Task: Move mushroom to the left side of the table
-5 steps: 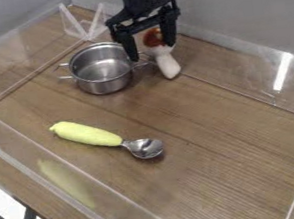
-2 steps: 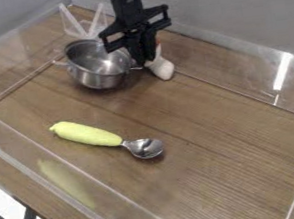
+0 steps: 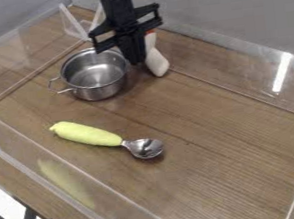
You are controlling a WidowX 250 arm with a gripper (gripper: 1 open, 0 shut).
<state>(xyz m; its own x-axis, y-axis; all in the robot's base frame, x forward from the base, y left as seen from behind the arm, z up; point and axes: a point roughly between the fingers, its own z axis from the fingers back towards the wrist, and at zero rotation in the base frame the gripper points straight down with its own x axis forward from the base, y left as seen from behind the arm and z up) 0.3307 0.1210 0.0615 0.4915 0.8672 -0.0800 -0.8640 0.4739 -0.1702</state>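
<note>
The mushroom (image 3: pixel 157 62) is at the back of the table (image 3: pixel 218 113), just right of the steel pot (image 3: pixel 96 75). Only its cream-white stem shows, leaning out to the right. Its cap is hidden behind the black fingers. My gripper (image 3: pixel 132 51) comes down from above between the pot and the stem. Its fingers are drawn close together beside the mushroom and are not holding it.
A spoon with a yellow handle (image 3: pixel 86 134) and a metal bowl lies in the middle front. Low clear acrylic walls (image 3: pixel 38 180) border the wooden top. A white rack-like object (image 3: pixel 79 24) stands behind the pot at the back wall.
The gripper has gone from wide open around the mushroom to shut and has shifted left. The pot slid slightly left and forward. The mushroom's stem moved a little left.
</note>
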